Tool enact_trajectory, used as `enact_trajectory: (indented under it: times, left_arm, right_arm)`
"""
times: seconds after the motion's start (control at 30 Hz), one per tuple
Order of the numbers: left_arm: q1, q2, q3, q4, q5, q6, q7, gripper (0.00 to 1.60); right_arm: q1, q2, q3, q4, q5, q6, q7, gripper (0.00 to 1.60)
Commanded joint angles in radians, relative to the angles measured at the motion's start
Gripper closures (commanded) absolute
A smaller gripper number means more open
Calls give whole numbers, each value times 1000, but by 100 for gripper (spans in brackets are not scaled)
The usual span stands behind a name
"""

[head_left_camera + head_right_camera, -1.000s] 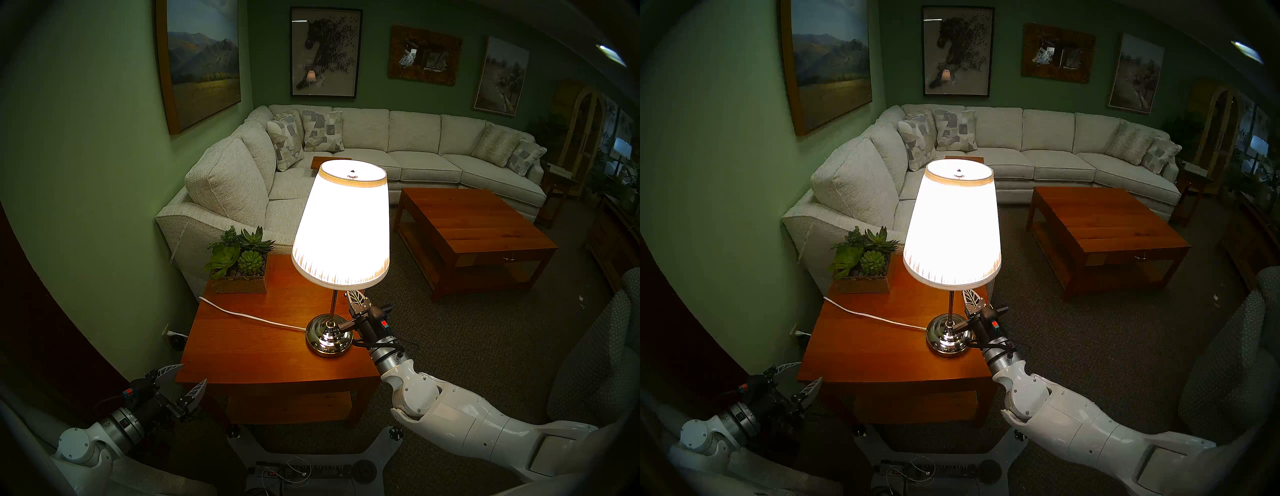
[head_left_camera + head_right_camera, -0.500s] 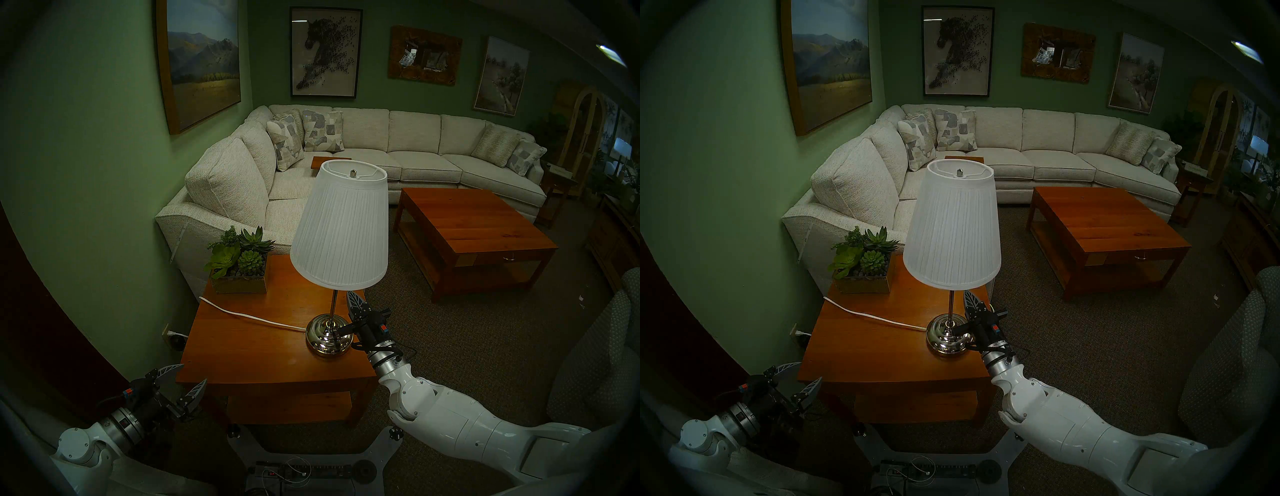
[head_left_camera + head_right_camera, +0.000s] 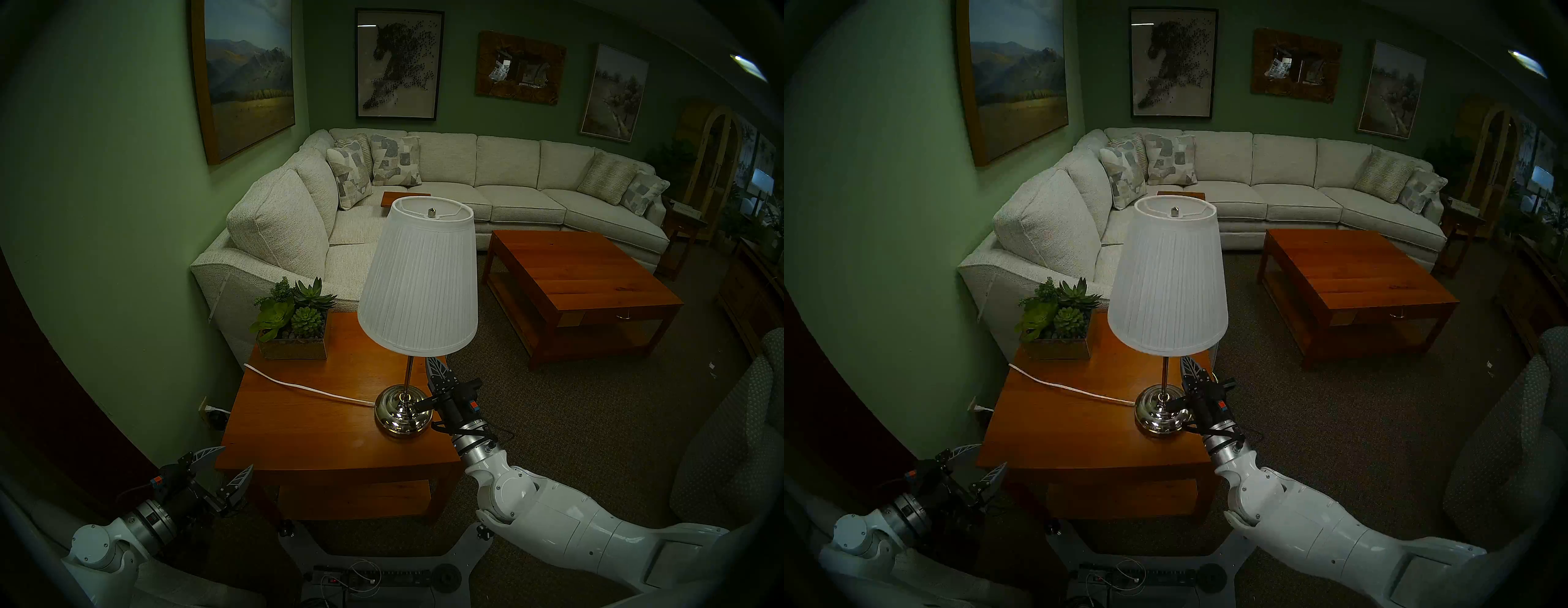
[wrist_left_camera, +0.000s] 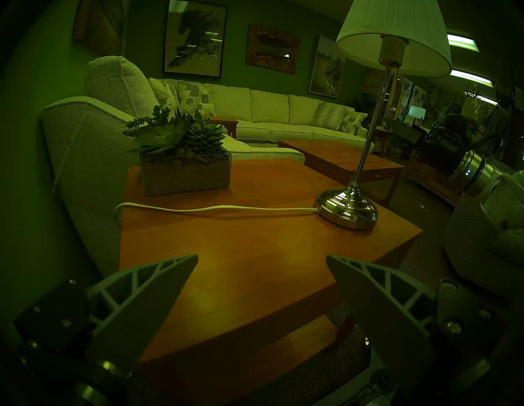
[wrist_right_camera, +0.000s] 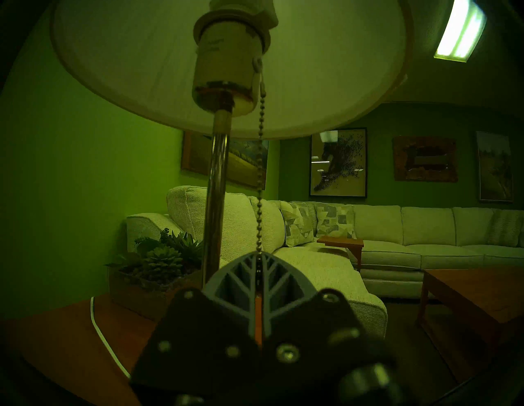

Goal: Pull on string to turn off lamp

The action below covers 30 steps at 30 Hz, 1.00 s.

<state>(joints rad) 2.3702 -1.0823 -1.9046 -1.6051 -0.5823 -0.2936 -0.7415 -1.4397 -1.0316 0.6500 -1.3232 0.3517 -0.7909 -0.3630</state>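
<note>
Since a second ago, when glowing bright, gone dark: lamp (image 3: 418,280), upright on the tabletop (image 3: 314,429) near its right edge. Task's goal apparently met. Right gripper (image 5: 259,262) fingers (image 5: 241,280) still clenched on the string (image 5: 260,170), hanging from the socket under the shade beside the stem. Probably only letting go and backing off left. Left gripper (image 4: 261,263) fingers released, idle at the tabletop's near left corner.

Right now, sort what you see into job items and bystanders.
Job: lamp, unlit; bead-chain string; right gripper, shut on the string.

Bystanders: succulent planter, white power cord, side table, sofa, coffee table, left gripper, open.
</note>
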Motion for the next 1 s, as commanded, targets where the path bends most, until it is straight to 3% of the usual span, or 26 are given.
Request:
enact_trajectory:
  times: [0.0, 0.1, 0.17, 0.2, 0.3, 0.4, 0.47, 0.63, 0.97]
  left_arm:
    - [-2, 2, -8, -19, -4, -5, -1, 0]
    - [-2, 2, -8, -19, -4, -5, -1, 0]
    - [-1, 2, -8, -20, -4, -4, -1, 0]
    - [-1, 2, -8, -20, -4, -4, -1, 0]
    - [-1, 2, -8, -20, -4, -4, -1, 0]
    - [-1, 2, -8, -20, -4, -4, -1, 0]
    - [-1, 2, -8, -20, -4, -4, -1, 0]
    - [-2, 2, -8, -18, -4, -5, -1, 0]
    - [-2, 2, -7, -18, -4, -5, -1, 0]
  right_arm:
    - [0, 31, 20, -105, -40, 27, -32, 160]
    - [-15, 47, 19, -142, -43, 62, -47, 160]
    - [-23, 51, 18, -152, -48, 74, -56, 128]
    - [-27, 53, 18, -157, -51, 77, -61, 105]
    - [-48, 65, 15, -177, -62, 81, -74, 83]
    - [-71, 78, 14, -196, -72, 79, -86, 48]
    - [-89, 93, 15, -216, -79, 75, -97, 41]
    - [-151, 147, 24, -290, -103, 37, -131, 46]
    - [-266, 254, 45, -410, -153, 1, -208, 19]
